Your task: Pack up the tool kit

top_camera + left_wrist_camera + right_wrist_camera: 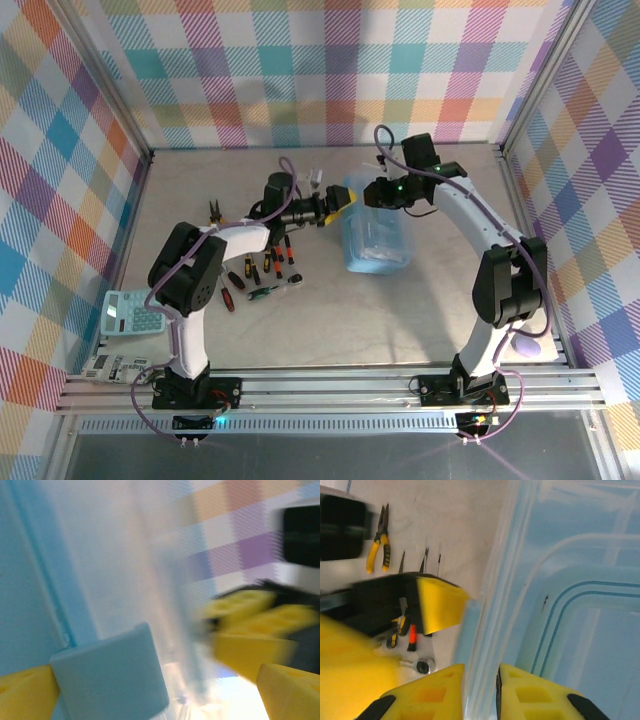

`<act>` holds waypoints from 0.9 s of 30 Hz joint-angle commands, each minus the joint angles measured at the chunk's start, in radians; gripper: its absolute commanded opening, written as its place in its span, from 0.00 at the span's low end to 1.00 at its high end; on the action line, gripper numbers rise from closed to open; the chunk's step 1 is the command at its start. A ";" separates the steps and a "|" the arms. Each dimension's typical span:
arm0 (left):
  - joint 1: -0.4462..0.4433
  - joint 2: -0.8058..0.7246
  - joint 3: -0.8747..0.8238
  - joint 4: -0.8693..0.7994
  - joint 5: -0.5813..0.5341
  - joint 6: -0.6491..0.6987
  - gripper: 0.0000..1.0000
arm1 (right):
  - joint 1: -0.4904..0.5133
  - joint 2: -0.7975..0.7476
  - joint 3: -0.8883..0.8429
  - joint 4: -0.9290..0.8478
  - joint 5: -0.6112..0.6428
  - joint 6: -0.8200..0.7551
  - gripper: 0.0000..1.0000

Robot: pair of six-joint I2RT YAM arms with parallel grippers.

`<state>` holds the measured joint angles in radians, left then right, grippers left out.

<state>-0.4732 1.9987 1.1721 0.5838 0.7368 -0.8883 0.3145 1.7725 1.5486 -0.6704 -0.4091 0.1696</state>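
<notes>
The light-blue translucent tool box (376, 240) lies at mid table. In the right wrist view my right gripper (480, 692) pinches the clear lid's rim (492, 595) between its yellow pads, and from above it sits at the box's far edge (382, 192). My left gripper (342, 204) is at the box's far left corner. Its fingers stand wide apart around a blue latch tab (107, 675) that touches the left pad (22, 695). Yellow-handled pliers (213, 211), several screwdrivers (268, 266) and a ratchet wrench (274, 289) lie left of the box.
A calculator (134, 314) and a printed card (112, 368) sit at the near left corner. A purple object (527, 347) lies near the right arm's base. Checked walls and metal posts fence the table.
</notes>
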 commanded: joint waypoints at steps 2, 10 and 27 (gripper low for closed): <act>0.013 0.032 -0.039 -0.083 -0.045 0.025 1.00 | 0.023 0.014 0.052 -0.091 -0.032 -0.055 0.24; 0.034 -0.058 -0.032 -0.214 -0.086 0.100 1.00 | -0.006 -0.026 0.132 -0.225 0.145 -0.141 0.61; 0.035 -0.224 0.186 -0.937 -0.409 0.510 1.00 | -0.042 0.034 0.027 -0.223 0.359 -0.120 0.99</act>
<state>-0.4423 1.7912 1.3586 -0.2531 0.3676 -0.4240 0.2695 1.7794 1.5951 -0.9100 -0.0376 0.0380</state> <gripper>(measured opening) 0.996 0.989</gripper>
